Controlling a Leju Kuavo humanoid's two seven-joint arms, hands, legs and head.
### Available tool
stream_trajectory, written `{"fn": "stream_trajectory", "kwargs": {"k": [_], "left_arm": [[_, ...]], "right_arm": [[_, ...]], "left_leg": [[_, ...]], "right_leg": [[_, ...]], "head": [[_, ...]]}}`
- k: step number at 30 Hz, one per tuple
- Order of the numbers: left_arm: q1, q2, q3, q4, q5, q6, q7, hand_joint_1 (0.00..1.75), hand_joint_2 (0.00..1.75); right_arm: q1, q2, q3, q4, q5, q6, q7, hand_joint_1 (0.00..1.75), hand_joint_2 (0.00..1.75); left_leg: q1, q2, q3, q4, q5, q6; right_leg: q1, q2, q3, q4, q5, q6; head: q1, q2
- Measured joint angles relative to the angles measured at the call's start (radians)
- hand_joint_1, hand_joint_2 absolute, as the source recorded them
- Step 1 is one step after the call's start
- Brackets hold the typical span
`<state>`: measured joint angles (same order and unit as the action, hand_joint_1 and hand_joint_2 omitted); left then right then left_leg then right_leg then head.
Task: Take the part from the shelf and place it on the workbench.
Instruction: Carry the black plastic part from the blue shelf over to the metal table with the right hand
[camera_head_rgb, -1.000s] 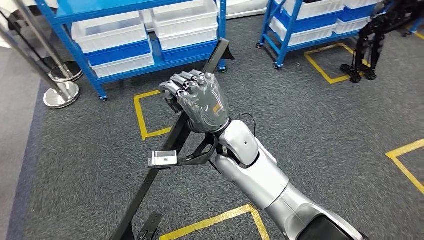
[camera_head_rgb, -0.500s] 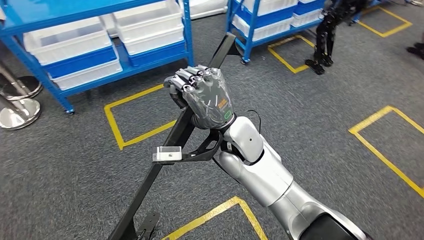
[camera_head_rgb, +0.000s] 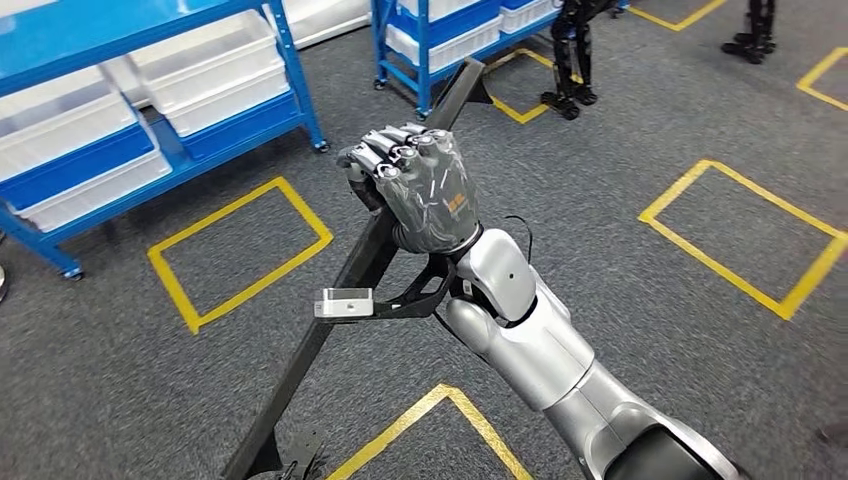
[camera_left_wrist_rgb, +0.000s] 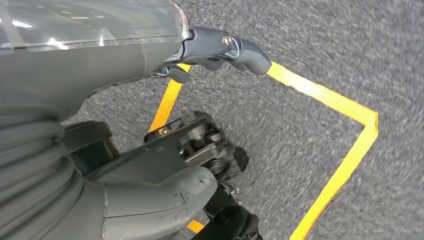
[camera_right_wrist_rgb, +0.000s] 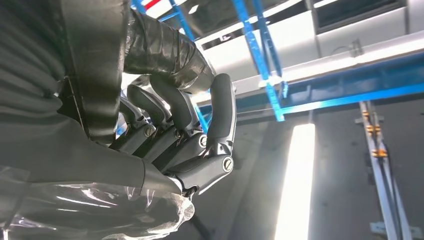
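Observation:
The part is a long black metal bar. My right hand grips the bar near its upper half and holds it slanted above the grey carpet, in the middle of the head view. In the right wrist view the dark fingers wrap around the black bar. My left hand hangs over the floor with its fingers apart and nothing in it.
A blue shelf with white and blue bins stands at the far left, and another blue shelf behind the bar. Yellow tape squares mark the carpet. Black stands are at the back.
The whole view has swung: the shelves slid left and more taped floor shows on the right. My right hand keeps the same grip on the bar.

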<state>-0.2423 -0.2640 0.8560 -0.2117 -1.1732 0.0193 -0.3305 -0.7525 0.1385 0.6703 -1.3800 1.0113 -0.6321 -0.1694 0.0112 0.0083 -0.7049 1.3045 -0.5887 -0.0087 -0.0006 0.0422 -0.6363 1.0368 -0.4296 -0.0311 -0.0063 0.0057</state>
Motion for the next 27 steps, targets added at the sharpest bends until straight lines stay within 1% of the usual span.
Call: {"fn": "stream_trajectory", "kwargs": {"k": [1,2,3,4,5,6,7,8,9,10,11,12,13,14,15,16,17,18,19,20,21,23,24,25,26,27], "left_arm": [[0.0,0.0,0.0,0.0,0.0,0.0,0.0,0.0,1.75],[0.0,0.0,0.0,0.0,0.0,0.0,0.0,0.0,1.75],[0.0,0.001,0.0,0.0,0.0,0.0,-0.001,0.0,1.75],[-0.001,0.002,0.0,0.0,0.001,0.0,-0.001,0.0,1.75],[-0.001,0.003,0.0,0.0,0.001,0.0,-0.002,0.0,1.75],[-0.001,0.004,0.0,0.0,0.001,0.0,-0.002,0.0,1.75],[-0.001,0.004,0.0,0.0,0.001,0.0,-0.002,0.0,1.75],[-0.002,0.003,0.0,0.0,0.001,0.0,-0.002,0.0,1.75],[-0.004,0.003,0.0,0.0,0.001,0.0,-0.003,0.0,1.75],[-0.005,0.002,0.0,0.0,0.001,-0.001,-0.003,0.0,1.75],[-0.006,0.001,0.0,0.0,0.001,-0.001,-0.003,0.0,1.75],[-0.006,0.001,0.0,0.0,0.001,-0.001,-0.003,0.0,1.75],[-0.005,0.002,0.0,0.0,0.001,-0.001,-0.003,0.0,1.75],[-0.003,0.002,0.0,0.0,0.001,-0.002,-0.003,0.0,1.75],[-0.002,0.002,0.0,0.0,0.001,-0.002,-0.003,0.0,1.75],[-0.002,0.002,0.0,0.0,0.001,-0.002,-0.003,0.0,1.75],[-0.002,0.002,0.0,0.0,0.001,-0.002,-0.003,0.0,1.75],[-0.003,0.002,0.0,0.0,0.001,-0.003,-0.003,0.0,1.75],[-0.004,0.002,0.0,0.0,0.001,-0.003,-0.003,0.0,1.75],[-0.005,0.002,0.0,0.0,0.001,-0.003,-0.004,0.0,1.75],[-0.006,0.002,0.0,0.0,0.001,-0.002,-0.004,0.0,1.75],[-0.007,0.002,0.0,0.0,0.001,-0.002,-0.004,0.0,1.75],[-0.008,0.002,-0.001,0.0,0.001,-0.002,-0.005,0.0,1.75],[-0.009,0.001,-0.001,0.0,0.001,-0.002,-0.005,0.0,1.75],[-0.01,0.001,-0.001,0.0,0.001,-0.002,-0.006,0.0,1.75],[-0.009,0.001,-0.001,0.0,0.001,-0.002,-0.006,0.0,1.75]], "right_arm": [[0.001,0.0,0.0,-0.001,0.0,0.0,0.0,1.75,1.75],[0.001,0.0,0.0,-0.003,0.0,0.0,0.0,1.75,1.75],[0.001,0.0,0.0,-0.006,0.0,0.0,0.0,1.75,1.75],[0.001,0.0,0.0,-0.008,0.0,0.0,0.0,1.75,1.75],[0.001,0.0,-0.001,-0.01,-0.002,0.0,0.0,1.75,1.75],[0.002,-0.001,-0.001,-0.012,-0.003,-0.001,0.0,1.75,1.75],[0.003,-0.001,-0.002,-0.013,-0.005,-0.001,-0.001,1.75,1.75],[0.004,-0.002,-0.005,-0.015,-0.006,-0.002,-0.001,1.75,1.75],[0.005,-0.003,-0.007,-0.017,-0.007,-0.002,-0.002,1.75,1.75],[0.005,-0.004,-0.008,-0.018,-0.007,-0.002,-0.003,1.75,1.75],[0.004,-0.005,-0.01,-0.02,-0.007,-0.002,-0.004,1.75,1.75],[0.004,-0.005,-0.01,-0.021,-0.007,-0.002,-0.004,1.75,1.75],[0.006,-0.006,-0.01,-0.021,-0.007,-0.002,-0.004,1.75,1.75],[0.008,-0.007,-0.01,-0.022,-0.007,-0.002,-0.004,1.75,1.75],[0.011,-0.008,-0.01,-0.022,-0.007,-0.002,-0.004,1.75,1.75],[0.012,-0.01,-0.01,-0.022,-0.007,-0.002,-0.004,1.75,1.75],[0.013,-0.011,-0.01,-0.022,-0.007,-0.002,-0.004,1.75,1.75],[0.013,-0.011,-0.01,-0.023,-0.007,-0.002,-0.005,1.75,1.75],[0.012,-0.011,-0.01,-0.024,-0.007,-0.002,-0.005,1.75,1.75],[0.011,-0.011,-0.01,-0.025,-0.007,-0.002,-0.005,1.75,1.75],[0.011,-0.011,-0.011,-0.026,-0.007,-0.002,-0.006,1.75,1.75],[0.011,-0.012,-0.013,-0.028,-0.007,-0.001,-0.006,1.75,1.75],[0.011,-0.013,-0.014,-0.029,-0.007,-0.001,-0.006,1.75,1.75],[0.01,-0.013,-0.015,-0.031,-0.006,-0.001,-0.006,1.75,1.75],[0.009,-0.013,-0.016,-0.032,-0.006,-0.001,-0.006,1.75,1.75],[0.009,-0.013,-0.016,-0.033,-0.006,-0.001,-0.006,1.75,1.75]], "left_leg": [[0.0,-0.004,0.012,-0.031,0.028,0.004],[0.0,-0.017,0.039,-0.093,0.069,0.009],[0.0,-0.041,0.068,-0.16,0.1,0.016],[0.0,-0.063,0.094,-0.218,0.121,0.021],[-0.001,-0.08,0.111,-0.255,0.13,0.024],[-0.002,-0.086,0.117,-0.268,0.128,0.026],[-0.004,-0.078,0.12,-0.276,0.129,0.027],[-0.002,-0.067,0.122,-0.283,0.133,0.03],[0.0,-0.054,0.126,-0.293,0.138,0.034],[0.002,-0.041,0.13,-0.303,0.144,0.039],[0.003,-0.027,0.133,-0.31,0.148,0.043],[0.0,-0.014,0.134,-0.312,0.149,0.045],[-0.001,0.0,0.133,-0.312,0.148,0.046],[-0.002,0.015,0.132,-0.311,0.147,0.046],[-0.002,0.029,0.131,-0.31,0.146,0.045],[-0.001,0.042,0.13,-0.308,0.144,0.043],[-0.001,0.054,0.131,-0.305,0.142,0.04],[-0.001,0.065,0.131,-0.3,0.137,0.035],[-0.002,0.074,0.13,-0.294,0.132,0.029],[-0.004,0.082,0.129,-0.289,0.128,0.023],[-0.006,0.09,0.129,-0.285,0.124,0.017],[-0.004,0.105,0.132,-0.285,0.12,0.006],[-0.001,0.1,0.132,-0.279,0.112,0.0],[0.002,0.083,0.126,-0.26,0.096,-0.004],[0.004,0.058,0.109,-0.219,0.07,-0.006],[0.006,0.03,0.082,-0.158,0.038,-0.007]], "right_leg": [[0.001,0.014,0.0,0.001,0.0,0.0],[0.001,0.029,0.001,0.003,0.0,0.0],[0.002,0.042,0.001,0.005,0.0,0.001],[0.001,0.055,-0.001,0.006,0.001,0.004],[-0.002,0.066,-0.005,0.007,0.004,0.009],[-0.005,0.077,-0.01,0.006,0.007,0.015],[-0.008,0.088,-0.014,0.004,0.011,0.023],[-0.01,0.091,-0.016,0.003,0.013,0.029],[-0.008,0.078,-0.02,0.009,0.007,0.033],[-0.005,0.054,-0.031,0.031,-0.008,0.037],[-0.003,0.022,-0.051,0.073,-0.035,0.04],[-0.003,-0.007,-0.08,0.132,-0.067,0.043],[-0.005,-0.022,-0.111,0.196,-0.096,0.046],[-0.009,-0.03,-0.135,0.245,-0.111,0.05],[-0.013,-0.035,-0.143,0.262,-0.11,0.054],[-0.017,-0.041,-0.131,0.242,-0.09,0.058],[-0.021,-0.051,-0.099,0.185,-0.059,0.061],[-0.021,-0.071,-0.061,0.115,-0.034,0.062],[-0.02,-0.086,-0.03,0.057,-0.015,0.06],[-0.017,-0.096,-0.01,0.02,-0.006,0.055],[-0.013,-0.098,-0.006,0.007,-0.008,0.048],[-0.009,-0.074,-0.008,0.007,-0.006,0.033],[-0.009,-0.064,-0.007,0.005,-0.004,0.027],[-0.01,-0.054,-0.005,0.002,-0.002,0.02],[-0.012,-0.045,-0.003,-0.001,0.0,0.014],[-0.011,-0.035,-0.003,-0.001,0.001,0.011]], "head": [[0.0,0.0],[0.0,0.0],[0.0,0.0],[0.0,0.0],[0.0,0.0],[0.0,0.0],[0.0,0.0],[0.0,0.0],[0.0,0.0],[0.001,0.0],[0.001,0.0],[0.001,0.0],[0.001,0.0],[0.001,0.0],[0.001,0.0],[0.002,0.0],[0.002,0.0],[0.002,0.0],[0.001,0.0],[0.001,0.0],[0.001,0.0],[0.001,0.0],[0.001,0.0],[0.0,0.0],[0.0,0.0],[0.0,0.0]]}}
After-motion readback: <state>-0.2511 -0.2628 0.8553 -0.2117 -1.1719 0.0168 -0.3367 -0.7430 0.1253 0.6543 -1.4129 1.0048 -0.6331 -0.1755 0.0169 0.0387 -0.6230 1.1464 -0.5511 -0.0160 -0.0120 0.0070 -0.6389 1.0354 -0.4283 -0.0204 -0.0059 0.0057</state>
